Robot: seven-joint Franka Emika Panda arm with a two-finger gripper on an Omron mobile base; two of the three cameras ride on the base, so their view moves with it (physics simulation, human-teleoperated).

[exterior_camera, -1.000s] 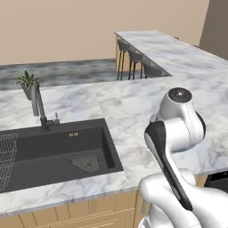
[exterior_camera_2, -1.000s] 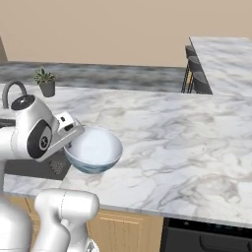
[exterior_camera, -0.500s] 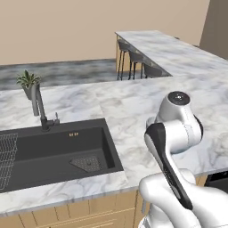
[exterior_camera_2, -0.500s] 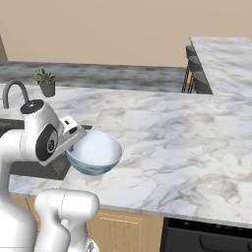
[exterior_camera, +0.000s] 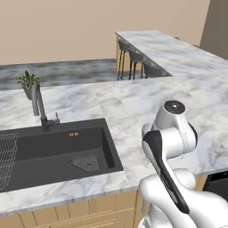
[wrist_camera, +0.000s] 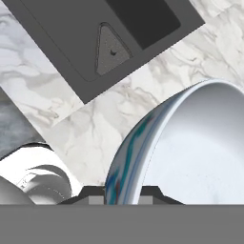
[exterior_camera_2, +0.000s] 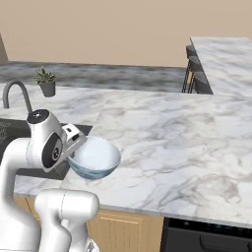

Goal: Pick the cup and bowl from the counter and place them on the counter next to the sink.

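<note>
My gripper (exterior_camera_2: 80, 144) is shut on the left rim of a white bowl (exterior_camera_2: 96, 157) with blue-green streaks outside. It holds the bowl just above the marble counter (exterior_camera_2: 162, 138), close to the front edge and right beside the sink (exterior_camera_2: 11, 129). In the hand view the bowl (wrist_camera: 190, 143) rises at the right, its rim pinched in the gripper (wrist_camera: 123, 191), and the sink (wrist_camera: 71, 38) lies above it past a strip of counter (wrist_camera: 86, 124). From the left base view my own arm hides the hand, with the sink (exterior_camera: 53, 147) to its left. The cup is out of view.
A tall tap (exterior_camera: 38, 104) and a potted plant (exterior_camera: 29, 82) stand behind the sink, and a wire rack (exterior_camera: 6, 156) lies in its left end. Bar stools (exterior_camera: 136, 60) line a raised counter (exterior_camera: 169, 49) at the far right. A dark appliance front (exterior_camera_2: 206, 236) sits under the counter.
The arm has sunk a little and drifted slightly toward the sink, with the bowl still in the gripper. Nothing else has moved.
</note>
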